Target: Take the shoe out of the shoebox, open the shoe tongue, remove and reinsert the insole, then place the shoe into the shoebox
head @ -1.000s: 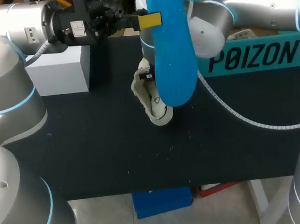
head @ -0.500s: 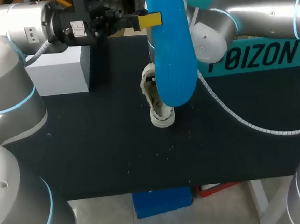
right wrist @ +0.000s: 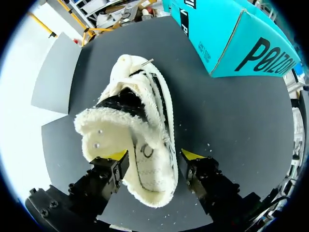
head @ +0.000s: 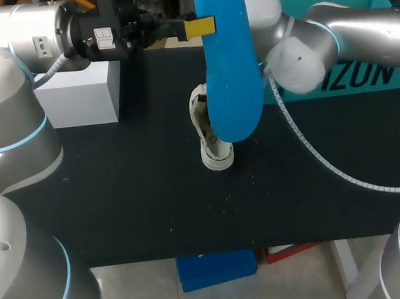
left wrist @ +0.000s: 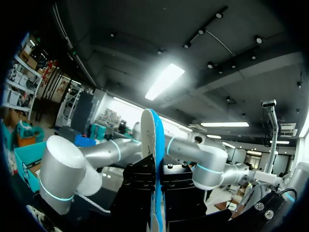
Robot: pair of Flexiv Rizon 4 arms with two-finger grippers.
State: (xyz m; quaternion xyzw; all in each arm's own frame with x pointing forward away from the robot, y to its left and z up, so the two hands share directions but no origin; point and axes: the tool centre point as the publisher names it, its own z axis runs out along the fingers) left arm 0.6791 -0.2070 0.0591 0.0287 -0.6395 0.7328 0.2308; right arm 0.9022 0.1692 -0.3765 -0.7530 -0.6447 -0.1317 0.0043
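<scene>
Black table point(head: 120, 197). Teal shoebox point(head: 364, 78) at far right, white box point(head: 81, 96) at far left. Left gripper point(head: 201, 26) clenched on blue insole point(head: 230, 71), held upright, high over table middle, edge-on in left wrist view. White fleecy shoe point(right wrist: 140, 125) below insole at table middle, outside shoebox, opening toward right wrist. Right gripper point(right wrist: 153, 157) releasing shoe's heel end.
</scene>
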